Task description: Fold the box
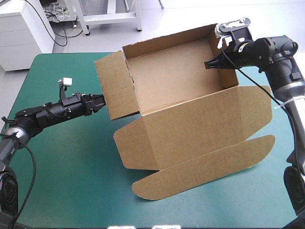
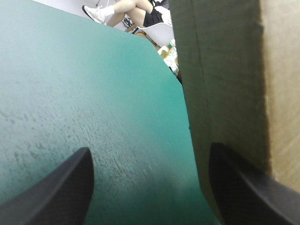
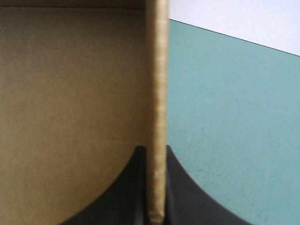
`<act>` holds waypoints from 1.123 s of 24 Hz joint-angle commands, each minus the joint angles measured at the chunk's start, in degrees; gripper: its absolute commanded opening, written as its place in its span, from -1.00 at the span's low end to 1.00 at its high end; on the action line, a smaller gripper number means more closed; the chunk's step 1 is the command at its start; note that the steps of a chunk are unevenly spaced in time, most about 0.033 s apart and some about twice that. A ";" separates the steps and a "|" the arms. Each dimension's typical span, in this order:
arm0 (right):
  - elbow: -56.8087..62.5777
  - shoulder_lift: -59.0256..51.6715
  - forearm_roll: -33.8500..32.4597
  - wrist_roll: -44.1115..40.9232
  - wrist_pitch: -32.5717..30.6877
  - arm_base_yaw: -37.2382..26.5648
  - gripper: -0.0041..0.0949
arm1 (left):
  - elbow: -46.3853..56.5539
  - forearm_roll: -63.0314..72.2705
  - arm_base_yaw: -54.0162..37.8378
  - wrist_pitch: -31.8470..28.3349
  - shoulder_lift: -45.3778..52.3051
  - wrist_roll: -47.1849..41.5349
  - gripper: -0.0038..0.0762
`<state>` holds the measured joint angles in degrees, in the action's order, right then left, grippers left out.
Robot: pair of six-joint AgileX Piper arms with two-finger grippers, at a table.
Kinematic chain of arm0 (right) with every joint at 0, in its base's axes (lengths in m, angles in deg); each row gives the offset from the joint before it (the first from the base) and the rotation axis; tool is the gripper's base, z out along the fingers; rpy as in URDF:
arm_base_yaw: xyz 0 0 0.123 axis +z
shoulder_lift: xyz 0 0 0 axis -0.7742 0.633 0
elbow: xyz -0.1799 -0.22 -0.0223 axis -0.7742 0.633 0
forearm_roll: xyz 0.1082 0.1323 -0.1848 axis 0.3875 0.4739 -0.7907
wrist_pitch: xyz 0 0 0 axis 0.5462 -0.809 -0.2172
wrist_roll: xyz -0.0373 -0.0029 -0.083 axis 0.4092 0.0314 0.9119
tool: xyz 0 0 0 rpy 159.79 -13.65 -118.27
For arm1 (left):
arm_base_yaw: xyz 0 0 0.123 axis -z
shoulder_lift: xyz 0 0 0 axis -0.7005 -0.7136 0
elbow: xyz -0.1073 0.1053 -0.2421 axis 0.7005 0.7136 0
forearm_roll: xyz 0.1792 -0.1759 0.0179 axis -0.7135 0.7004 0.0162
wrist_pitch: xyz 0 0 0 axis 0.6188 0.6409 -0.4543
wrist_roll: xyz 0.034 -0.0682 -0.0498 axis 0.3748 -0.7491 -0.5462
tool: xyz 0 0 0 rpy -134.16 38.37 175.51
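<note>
Both outstretched, right end effector (image 3: 154, 149) pinching box (image 1: 176, 76)

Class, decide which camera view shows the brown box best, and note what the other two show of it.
The high view: the whole box shows, walls raised, lid hanging open. The left wrist view shows only part of one wall; the right wrist view shows one wall edge pinched in the right gripper.

Teal-green surface (image 1: 71, 157) under even light, with a white drawer cabinet (image 1: 24, 28) and a white metal frame (image 1: 109, 17) on the pale floor (image 1: 190, 14) beyond.
</note>
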<state>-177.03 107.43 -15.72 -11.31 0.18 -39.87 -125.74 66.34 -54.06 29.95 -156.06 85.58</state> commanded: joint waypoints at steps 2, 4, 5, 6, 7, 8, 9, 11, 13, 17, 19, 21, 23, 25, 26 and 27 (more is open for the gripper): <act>-1.56 -1.86 -4.39 -3.93 7.26 3.75 -0.95 | -3.02 5.63 0.26 6.75 4.00 -1.29 0.34; -1.56 -1.63 -8.18 -5.45 7.66 6.02 -0.95 | -3.27 6.05 0.26 6.75 4.99 -1.47 0.34; -1.56 -1.48 -9.59 -6.77 8.42 7.09 -0.95 | -3.27 6.17 0.26 6.75 5.45 -1.47 0.34; -1.56 -1.48 -10.48 -7.18 8.85 7.82 -0.95 | -3.27 6.17 0.37 6.75 5.72 -1.47 0.34; -1.56 -1.48 -10.60 -7.70 9.64 8.90 -0.95 | -3.27 6.52 0.37 6.75 5.94 -1.60 0.34; -1.56 -1.48 -10.85 -8.19 10.03 9.27 -0.95 | -3.27 6.80 0.37 6.75 6.08 -1.60 0.34; -1.56 -1.26 -11.27 -9.18 10.39 10.00 -0.95 | -3.27 7.49 0.37 6.75 6.08 -1.87 0.34; -1.56 -0.79 -13.91 -11.63 10.79 11.50 -0.95 | -3.27 7.92 1.02 6.75 6.16 -1.85 0.34; -1.56 -0.53 -16.19 -12.59 11.02 12.64 -0.95 | -3.27 7.92 2.27 6.75 6.16 -1.85 0.34; -1.56 -0.46 -18.39 -14.13 11.66 14.44 -0.95 | -5.00 7.49 5.61 6.75 6.16 -1.61 0.36; -1.56 -0.46 -18.77 -14.47 11.79 14.69 -0.95 | -6.45 7.48 6.67 6.75 6.16 -1.61 0.37; -1.56 -0.46 -18.67 -14.62 11.68 14.69 -0.95 | -8.28 7.38 7.25 6.27 6.16 -2.08 0.37; -1.56 -0.46 -18.67 -15.10 11.68 14.69 -0.95 | -10.13 6.98 7.85 6.04 6.16 -3.21 0.37; -1.56 -0.46 -18.67 -15.21 11.68 14.69 -0.95 | -11.63 6.67 8.56 6.20 6.16 -3.35 0.37; -1.56 -0.46 -18.57 -15.21 11.68 14.69 -0.95 | -12.89 6.55 9.29 6.58 6.16 -3.38 0.37; -1.56 -0.46 -18.58 -15.21 11.68 14.69 -0.95 | -13.32 6.55 9.59 6.58 6.16 -3.62 0.37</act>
<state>-177.03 109.65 -37.16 -26.16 6.86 -26.45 -135.56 67.12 -46.87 28.50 -152.46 82.70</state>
